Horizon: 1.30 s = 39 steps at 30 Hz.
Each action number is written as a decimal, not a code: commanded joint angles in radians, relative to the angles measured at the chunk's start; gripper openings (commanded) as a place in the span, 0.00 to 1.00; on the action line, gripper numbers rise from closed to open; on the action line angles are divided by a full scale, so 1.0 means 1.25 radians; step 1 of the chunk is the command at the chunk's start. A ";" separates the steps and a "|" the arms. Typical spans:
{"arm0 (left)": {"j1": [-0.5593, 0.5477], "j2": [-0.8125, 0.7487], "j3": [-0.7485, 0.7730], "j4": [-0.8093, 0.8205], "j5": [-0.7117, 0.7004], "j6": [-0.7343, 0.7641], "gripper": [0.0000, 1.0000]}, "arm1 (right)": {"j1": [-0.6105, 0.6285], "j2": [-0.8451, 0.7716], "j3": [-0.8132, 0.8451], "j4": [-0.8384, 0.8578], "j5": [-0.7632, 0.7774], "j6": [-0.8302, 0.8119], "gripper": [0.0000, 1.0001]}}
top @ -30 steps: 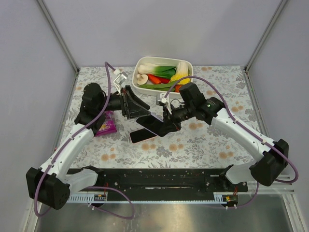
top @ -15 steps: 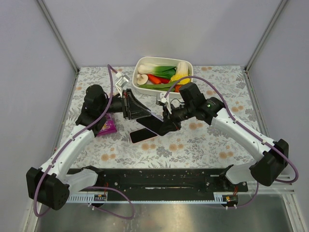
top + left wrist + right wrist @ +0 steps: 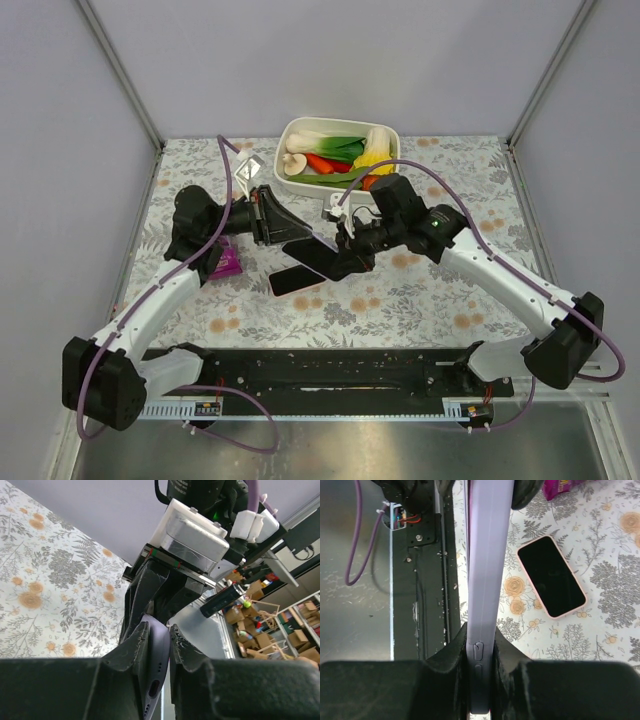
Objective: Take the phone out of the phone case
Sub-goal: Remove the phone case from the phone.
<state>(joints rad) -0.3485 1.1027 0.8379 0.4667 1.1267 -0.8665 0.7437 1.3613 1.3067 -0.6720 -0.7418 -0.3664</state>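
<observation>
A lavender phone case [image 3: 318,246] with a dark phone face showing is held in the air between both grippers, above the table's middle. My left gripper [image 3: 296,232] is shut on one end of the case [image 3: 157,665], its fingers [image 3: 131,647] pressed on both sides. My right gripper [image 3: 345,258] is shut on the other end, over the side buttons [image 3: 481,652]. The case's long edge [image 3: 487,555] runs away from the right wrist camera. The right gripper's body [image 3: 195,530] fills the upper middle of the left wrist view.
A second phone in a pink case [image 3: 296,281] lies screen up on the floral table, below the held case; it also shows in the right wrist view [image 3: 551,583]. A purple packet [image 3: 225,258] lies to the left. A white bowl [image 3: 392,130] of vegetables stands behind. A black rail [image 3: 320,368] runs along the near edge.
My left gripper has moved right toward the held case and closed on its free end. The right gripper has kept its grip and barely moved.
</observation>
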 commanded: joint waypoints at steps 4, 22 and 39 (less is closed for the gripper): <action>0.020 0.033 -0.021 0.095 -0.137 -0.279 0.00 | 0.043 -0.029 0.026 0.106 0.187 -0.091 0.00; 0.028 0.062 -0.060 0.006 -0.208 -0.301 0.00 | 0.092 -0.043 0.050 0.091 0.293 -0.144 0.00; -0.001 0.052 0.022 -0.280 -0.269 0.018 0.00 | 0.094 -0.055 0.104 0.044 0.219 -0.125 0.00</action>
<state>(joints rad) -0.3401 1.1591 0.8192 0.3340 0.9417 -1.0561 0.8375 1.3426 1.3163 -0.7357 -0.3561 -0.4892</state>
